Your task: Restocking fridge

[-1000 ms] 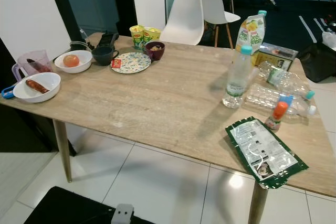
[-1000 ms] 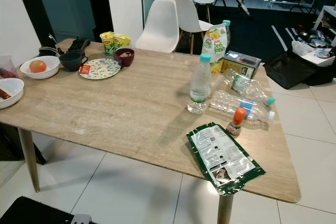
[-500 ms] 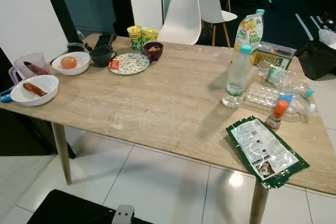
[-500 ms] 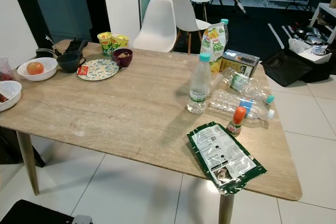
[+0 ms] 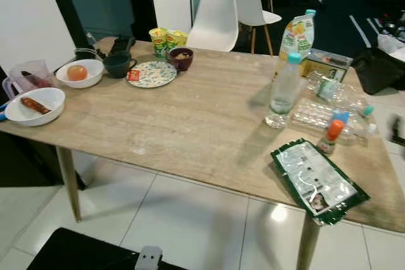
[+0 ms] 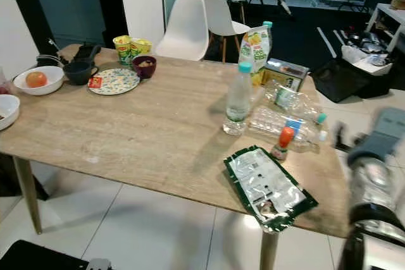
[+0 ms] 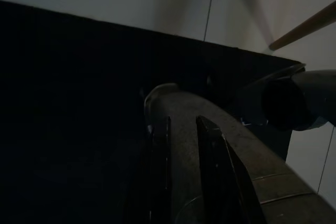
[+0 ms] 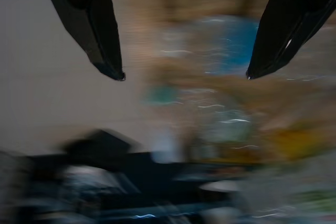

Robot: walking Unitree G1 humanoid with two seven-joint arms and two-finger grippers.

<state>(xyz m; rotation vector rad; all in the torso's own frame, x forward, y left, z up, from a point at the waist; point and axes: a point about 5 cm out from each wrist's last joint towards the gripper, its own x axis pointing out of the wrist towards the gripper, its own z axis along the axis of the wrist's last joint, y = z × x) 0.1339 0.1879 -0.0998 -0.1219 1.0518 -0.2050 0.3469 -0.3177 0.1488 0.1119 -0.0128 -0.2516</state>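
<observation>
On the right part of the wooden table [image 5: 177,124] a clear water bottle [image 5: 281,90] with a teal cap stands upright. Beside it lie two empty plastic bottles [image 5: 335,115], a small orange-capped bottle [image 5: 329,136], a green-edged foil packet [image 5: 316,178], a juice pouch [image 5: 297,33] and a cardboard box [image 5: 326,64]. My right arm [image 6: 373,181] comes in blurred at the table's right end. In its wrist view my right gripper [image 8: 186,77] is open, facing a blur of bottles. My left gripper [image 7: 184,129] hangs in the dark, fingers close together.
At the table's left end are a bowl with a tomato [image 5: 79,73], a bowl with a sausage [image 5: 33,104], a patterned plate [image 5: 150,74], a dark cup [image 5: 119,64], a purple bowl [image 5: 181,58] and yellow cups [image 5: 166,38]. White chairs [image 5: 215,17] stand behind. Tiled floor lies in front.
My right arm has risen into view at the table's right end, blurred with motion. The camera has shifted slightly; the things on the table have stayed put.
</observation>
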